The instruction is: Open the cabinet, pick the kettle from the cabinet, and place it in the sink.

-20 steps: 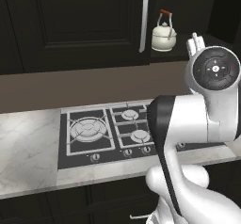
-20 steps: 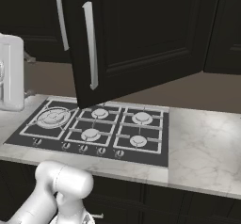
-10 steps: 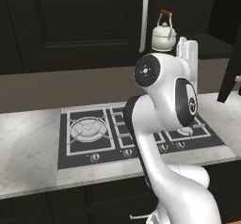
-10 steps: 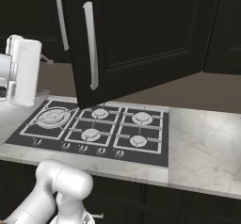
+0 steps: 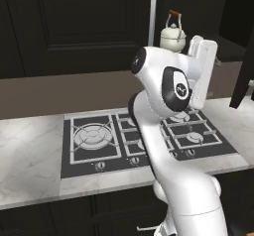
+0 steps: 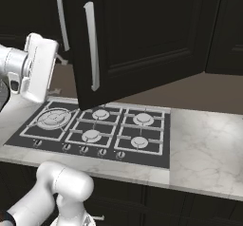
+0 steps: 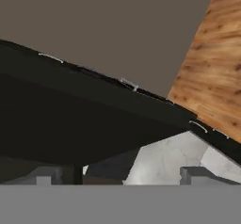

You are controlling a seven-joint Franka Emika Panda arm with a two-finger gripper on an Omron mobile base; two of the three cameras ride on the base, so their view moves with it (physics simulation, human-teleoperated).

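The cabinet (image 5: 74, 27) is black-brown, and its right door (image 6: 142, 40) with a long silver bar handle (image 6: 91, 51) stands swung open over the counter. Inside, on the shelf, sits the cream-white kettle (image 5: 172, 35) with its reddish-brown handle bar. My white hand (image 5: 203, 71) hangs just below and to the right of the kettle, in front of the opening and apart from it. My gripper (image 7: 120, 176) is open, its two tips wide apart with nothing between them. The sink is out of view.
A black gas hob (image 5: 144, 136) lies in the white marble counter (image 5: 30, 155) under my arm. The open door's lower edge (image 6: 95, 101) hangs over the hob. More marble counter (image 6: 204, 144) runs to the right.
The arm has folded in over the hob and the hand has swung toward the cabinet opening, coming further into the right base view. The gripper stays open. The kettle and the door have not moved.
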